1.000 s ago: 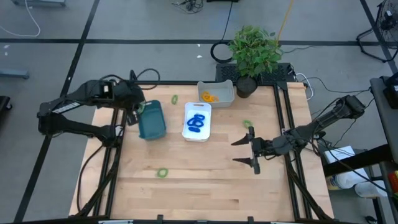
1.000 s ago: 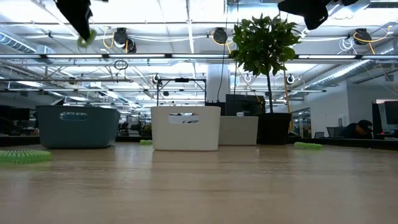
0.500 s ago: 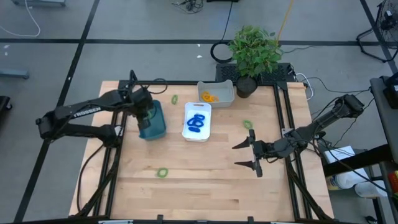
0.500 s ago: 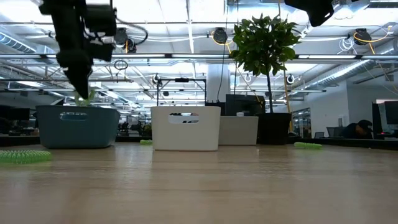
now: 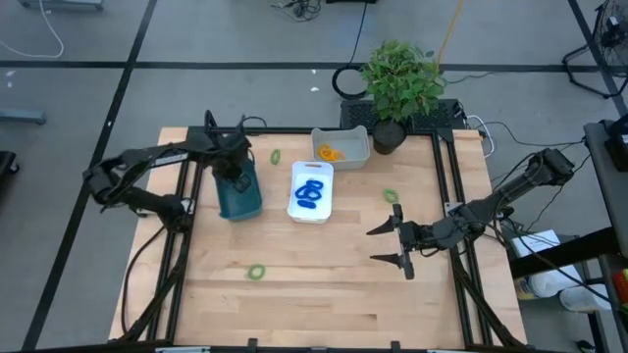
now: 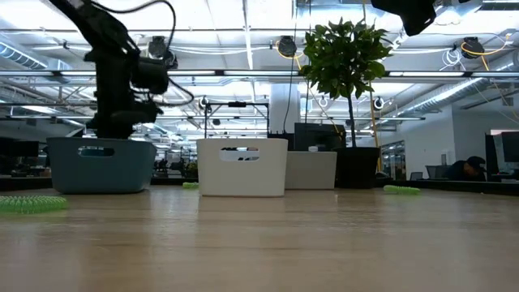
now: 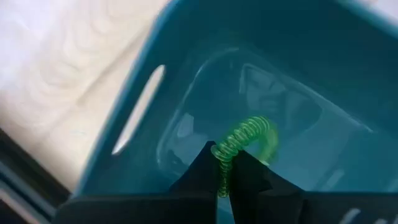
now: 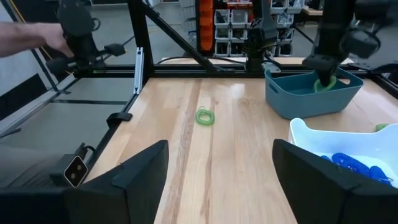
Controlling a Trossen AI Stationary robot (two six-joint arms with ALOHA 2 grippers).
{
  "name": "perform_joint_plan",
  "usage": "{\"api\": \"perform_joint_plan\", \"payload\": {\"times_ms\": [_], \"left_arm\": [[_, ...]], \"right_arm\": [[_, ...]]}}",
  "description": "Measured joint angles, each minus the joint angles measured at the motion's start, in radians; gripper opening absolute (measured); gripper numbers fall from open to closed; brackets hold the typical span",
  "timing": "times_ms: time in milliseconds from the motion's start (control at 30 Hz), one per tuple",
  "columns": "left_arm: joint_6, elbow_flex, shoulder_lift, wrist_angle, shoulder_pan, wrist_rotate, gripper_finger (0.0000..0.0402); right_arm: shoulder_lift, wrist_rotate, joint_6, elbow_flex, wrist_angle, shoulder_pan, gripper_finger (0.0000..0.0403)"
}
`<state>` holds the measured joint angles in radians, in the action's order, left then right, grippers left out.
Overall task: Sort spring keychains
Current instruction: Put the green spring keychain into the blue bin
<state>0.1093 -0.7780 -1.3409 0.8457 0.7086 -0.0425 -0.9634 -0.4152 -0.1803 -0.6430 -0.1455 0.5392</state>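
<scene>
My left gripper (image 5: 235, 169) reaches down into the teal tray (image 5: 240, 194) and is shut on a green spring keychain (image 7: 249, 138), which hangs inside the tray above its floor. Blue keychains (image 5: 310, 192) lie in the white tray (image 5: 312, 212). An orange keychain (image 5: 329, 152) lies in the second white tray (image 5: 345, 137). Three more green keychains lie on the table: one toward the near edge (image 5: 257, 272), one beside the teal tray's far end (image 5: 276, 155), one to the right (image 5: 391, 195). My right gripper (image 5: 394, 243) waits open above the table's right part. My left gripper pinches the green keychain between its two fingertips (image 7: 208, 163) at one end of the coil (image 7: 224, 154), coming from above and pointing down into the teal tray. The rest of the coil curves away past the fingertips, lifted clear of the tray floor.
A potted plant (image 5: 400, 83) stands at the table's far edge, right of the trays. A black cable coil (image 5: 348, 80) lies on the floor beyond it. The near half of the table (image 5: 324, 304) is bare wood apart from one green keychain. A person's hand (image 8: 25, 34) shows beyond the table.
My left gripper, carrying the green keychain, has moved from above the teal tray's left side toward the table's right, over the tray, and down into it. It has stayed shut on the keychain.
</scene>
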Motion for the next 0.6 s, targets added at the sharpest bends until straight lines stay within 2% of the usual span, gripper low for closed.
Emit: {"api": "perform_joint_plan", "payload": {"times_ms": [200, 333, 600], "left_arm": [[0.044, 0.0, -0.091, -0.086, -0.011, 0.003, 0.0013], [0.063, 0.0, -0.109, -0.098, -0.011, 0.049, 0.0023], [0.084, 0.0, -0.072, -0.099, -0.011, 0.038, 0.0154]], "right_arm": [[0.0, 0.001, 0.009, 0.0, 0.0, 0.0, 0.027], [0.0, 0.001, 0.009, 0.0, 0.006, 0.0, 0.027], [0.0, 0.001, 0.009, 0.0, 0.018, 0.0, 0.027]]}}
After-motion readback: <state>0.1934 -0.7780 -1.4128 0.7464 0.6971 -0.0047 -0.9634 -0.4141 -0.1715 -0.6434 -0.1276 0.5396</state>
